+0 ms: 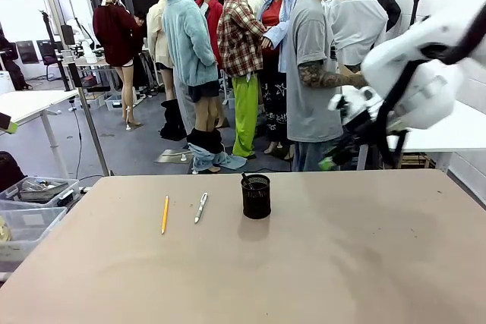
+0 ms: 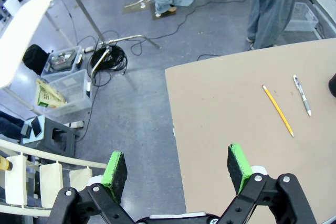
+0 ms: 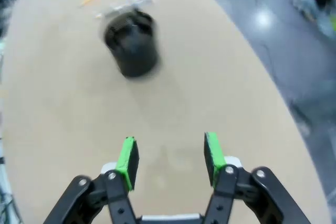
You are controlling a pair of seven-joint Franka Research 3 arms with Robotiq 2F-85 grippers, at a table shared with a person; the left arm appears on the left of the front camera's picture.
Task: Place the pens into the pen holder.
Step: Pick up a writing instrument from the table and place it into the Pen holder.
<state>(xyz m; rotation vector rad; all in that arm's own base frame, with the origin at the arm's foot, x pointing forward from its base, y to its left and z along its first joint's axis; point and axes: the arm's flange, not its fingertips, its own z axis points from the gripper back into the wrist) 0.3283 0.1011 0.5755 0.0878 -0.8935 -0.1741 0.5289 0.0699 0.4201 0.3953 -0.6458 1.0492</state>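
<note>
I'm holding my left pincer and right pincer apart, empty; pencil and pen are lying nearer the left, pointing away.

Grey floor, white desk, clear storage bins

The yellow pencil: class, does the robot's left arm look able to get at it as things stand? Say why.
Probably yes. The yellow pencil lies flat on bare table, apart from the silver pen, and the left gripper hangs open by the table's edge with nothing standing between them.
</note>
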